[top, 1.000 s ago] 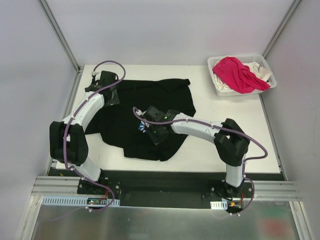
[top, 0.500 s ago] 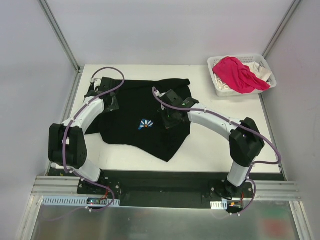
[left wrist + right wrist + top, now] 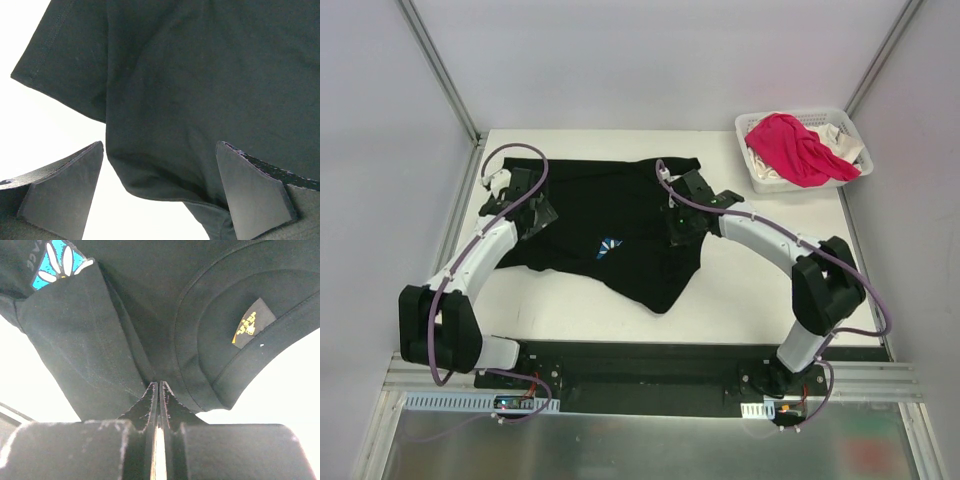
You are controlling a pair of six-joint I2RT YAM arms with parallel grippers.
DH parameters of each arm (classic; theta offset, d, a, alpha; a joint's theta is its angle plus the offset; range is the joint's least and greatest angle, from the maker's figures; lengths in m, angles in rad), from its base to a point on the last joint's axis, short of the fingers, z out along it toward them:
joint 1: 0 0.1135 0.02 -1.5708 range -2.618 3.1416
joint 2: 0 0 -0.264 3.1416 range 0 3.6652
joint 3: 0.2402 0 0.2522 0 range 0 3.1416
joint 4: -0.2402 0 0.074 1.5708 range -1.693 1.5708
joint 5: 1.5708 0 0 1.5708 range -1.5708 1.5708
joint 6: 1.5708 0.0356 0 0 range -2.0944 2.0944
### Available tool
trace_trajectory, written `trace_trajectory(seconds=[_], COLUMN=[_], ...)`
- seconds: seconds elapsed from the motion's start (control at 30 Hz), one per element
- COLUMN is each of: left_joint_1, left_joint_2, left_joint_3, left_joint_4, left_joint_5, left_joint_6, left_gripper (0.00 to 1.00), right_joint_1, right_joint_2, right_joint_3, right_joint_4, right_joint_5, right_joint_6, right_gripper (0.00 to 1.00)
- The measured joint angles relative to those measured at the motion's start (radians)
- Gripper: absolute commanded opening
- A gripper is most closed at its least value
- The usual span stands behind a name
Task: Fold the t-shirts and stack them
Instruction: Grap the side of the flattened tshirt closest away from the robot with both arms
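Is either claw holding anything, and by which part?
The right claw pinches the black t-shirt at a fold near its collar; the left claw is open, holding nothing.

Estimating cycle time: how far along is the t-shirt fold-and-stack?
Done: nothing folded or stacked yet. In hand: the black t-shirt lies rumpled on the table, the right hand shut on its cloth near the collar, the left hand open over the cloth near the bottom hem. Left: fold it, then the pink t-shirt and white t-shirt, both in the basket.
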Motion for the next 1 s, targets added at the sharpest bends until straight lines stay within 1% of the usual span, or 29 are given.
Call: trace_trajectory(seconds=[0.17,0.37,0.63,0.83,1.0], left_joint_1=[0.018,0.132,0.144,0.145,0.151], left_joint_2=[-0.014,-0.01,0.031,0.09,0.107], left_joint_3=[0.002,0.002,0.018,0.022,0.023], left_joint_4=[0.002,0.016,0.021,-0.051,-0.124], left_joint_5=[0.002,0.048,0.047,-0.007,-0.092], left_joint_6=[-0.075,-0.169,-0.236,-0.282,-0.327], left_gripper=[0.95,0.95,0.94,0.95,0.95], right_joint_1=[-0.035,-0.076,-0.124,-0.145,-0.16], right_joint_2=[-0.053,-0.097,-0.111,-0.131,-0.137], right_joint_3=[-0.04,-0.081,-0.109,-0.111,-0.111], right_joint_4=[0.027,0.045,0.057,0.058,0.062], right_joint_5=[-0.024,-0.03,-0.045,-0.047,-0.047], right_joint_6=[0.003,0.008,0.022,0.029,0.03], right_gripper=[0.01,0.01,0.01,0.01,0.01])
